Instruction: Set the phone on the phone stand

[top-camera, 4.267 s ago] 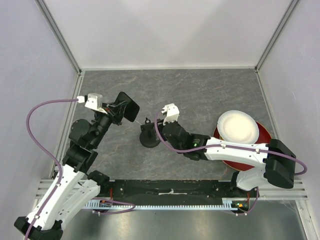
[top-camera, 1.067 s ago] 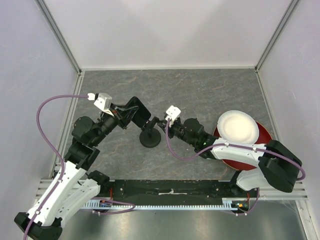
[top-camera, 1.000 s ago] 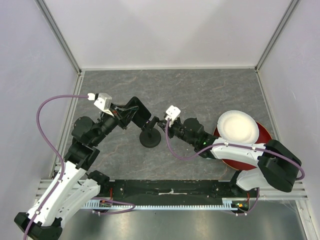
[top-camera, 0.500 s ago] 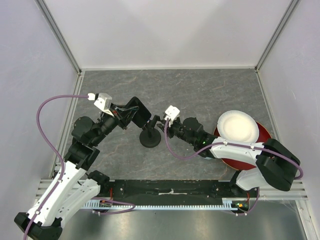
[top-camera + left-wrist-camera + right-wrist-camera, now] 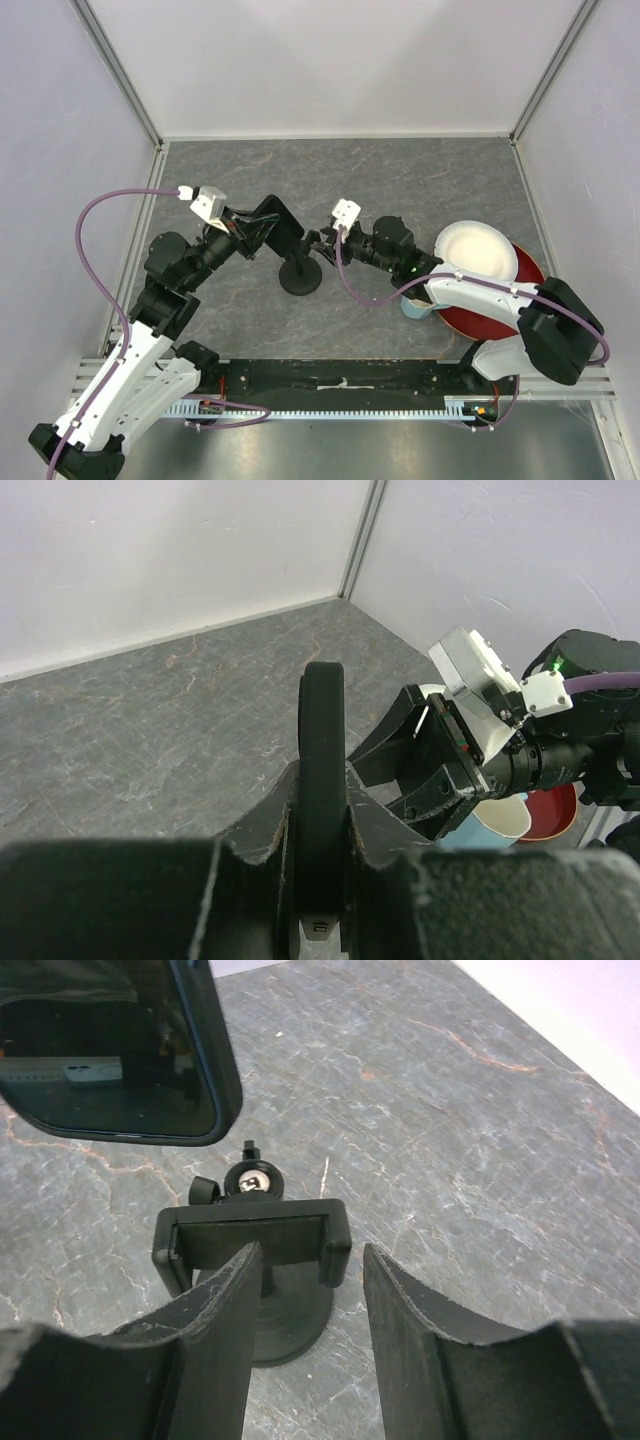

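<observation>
The left claw (image 5: 266, 228) is clamped on the phone (image 5: 280, 221), holding it up off the table (image 5: 400, 180). In the left wrist view the phone (image 5: 322, 770) shows edge-on between the two fingers (image 5: 258, 832), upright, with its long edge running up and down the picture. In the right wrist view its glossy screen (image 5: 115, 1050) faces the camera with the long axis running up the picture. Its rounded lower corner hangs above and to the left of the phone stand (image 5: 252, 1238), clear of it.

The stand sits upright on its round base (image 5: 300, 276), its clamp head turned broadside to the right claw (image 5: 318, 243). That claw's jaws are part open, gripping nothing, with the clamp head seen between them. A white plate (image 5: 478, 253) rests on a red dish (image 5: 528, 285) by the right arm.
</observation>
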`<state>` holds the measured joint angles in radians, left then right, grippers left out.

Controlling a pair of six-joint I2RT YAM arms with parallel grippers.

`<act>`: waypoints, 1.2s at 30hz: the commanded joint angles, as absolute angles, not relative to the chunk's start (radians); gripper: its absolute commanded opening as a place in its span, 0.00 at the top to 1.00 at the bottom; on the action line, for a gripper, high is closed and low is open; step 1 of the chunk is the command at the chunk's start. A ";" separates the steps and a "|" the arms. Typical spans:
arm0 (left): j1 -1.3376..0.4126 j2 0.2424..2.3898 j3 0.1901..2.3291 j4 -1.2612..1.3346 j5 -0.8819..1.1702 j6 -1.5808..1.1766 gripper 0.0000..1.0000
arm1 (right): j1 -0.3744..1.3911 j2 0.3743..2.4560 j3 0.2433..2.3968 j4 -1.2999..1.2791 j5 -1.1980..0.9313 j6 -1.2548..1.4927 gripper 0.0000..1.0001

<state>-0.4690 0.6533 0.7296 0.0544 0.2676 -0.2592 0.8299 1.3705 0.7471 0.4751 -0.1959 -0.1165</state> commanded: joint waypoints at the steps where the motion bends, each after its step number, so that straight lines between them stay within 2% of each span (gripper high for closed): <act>1: -0.474 0.646 0.770 0.155 0.279 -0.253 0.98 | 0.807 1.394 0.793 0.480 -0.313 -0.130 0.47; 6: -0.474 0.647 0.772 0.155 0.282 -0.252 0.98 | 0.790 1.430 0.819 0.471 -0.365 -0.126 0.49; 10: -0.474 0.646 0.772 0.155 0.282 -0.252 0.98 | 0.781 1.442 0.824 0.479 -0.376 -0.124 0.58; 16: -0.474 0.652 0.773 0.155 0.290 -0.253 0.98 | 0.781 1.424 0.807 0.511 -0.359 -0.107 0.63; 36: -0.476 0.673 0.779 0.155 0.319 -0.255 0.98 | 0.779 1.404 0.818 0.492 -0.337 -0.104 0.68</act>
<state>-0.4690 0.6777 0.7296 0.0547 0.2947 -0.2592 0.7822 1.3998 0.7841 0.4549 -0.3141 -0.1081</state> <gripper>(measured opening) 0.199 0.335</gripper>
